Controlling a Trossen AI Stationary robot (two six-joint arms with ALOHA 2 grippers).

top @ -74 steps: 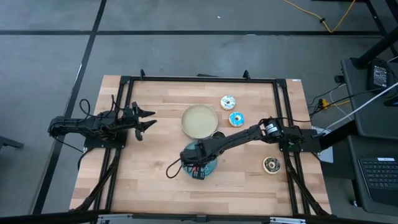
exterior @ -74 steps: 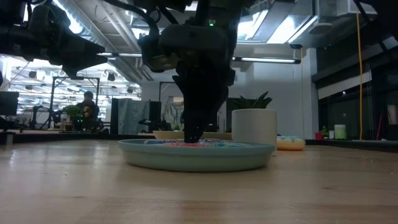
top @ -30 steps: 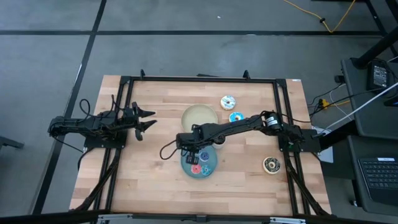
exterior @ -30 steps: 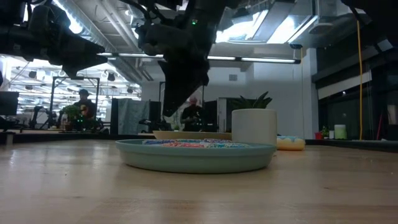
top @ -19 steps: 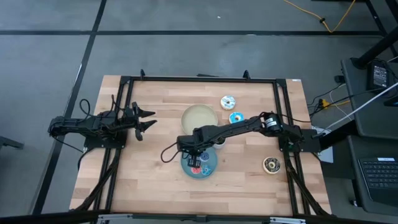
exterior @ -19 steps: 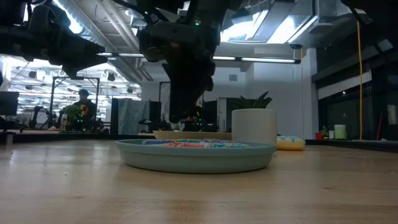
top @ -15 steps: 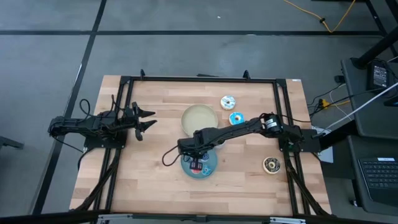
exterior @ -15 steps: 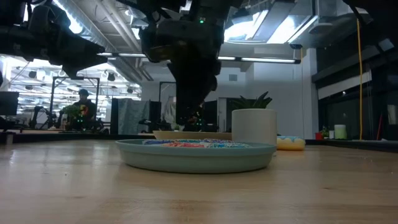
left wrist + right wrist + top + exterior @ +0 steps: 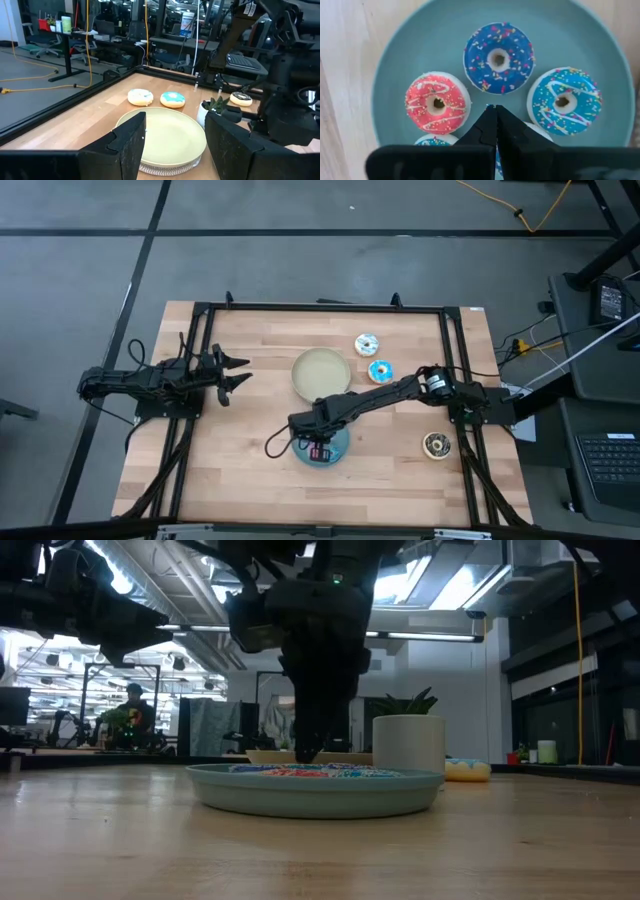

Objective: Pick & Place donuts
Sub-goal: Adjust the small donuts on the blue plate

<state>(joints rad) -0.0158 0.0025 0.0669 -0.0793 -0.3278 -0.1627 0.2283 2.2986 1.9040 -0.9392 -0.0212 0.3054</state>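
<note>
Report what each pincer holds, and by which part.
Nothing is held. The right pincer is shut and empty above the blue plate; the left pincer is open and empty.

The right hand [image 9: 318, 446], lifted off toward the cream plate [image 9: 321, 373] a second ago, has swung back. It hangs low over the blue plate [image 9: 337, 454] again, fingers closed.

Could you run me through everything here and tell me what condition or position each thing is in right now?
Right gripper: shut, empty, over the blue plate.
Left gripper: open, waiting at the table's left side.
Blue plate: holds small donuts.
Pink donut: flat on the blue plate.
Dark blue donut: flat on the blue plate.
Cream plate: empty.
Brown donut: alone on the table.
</note>
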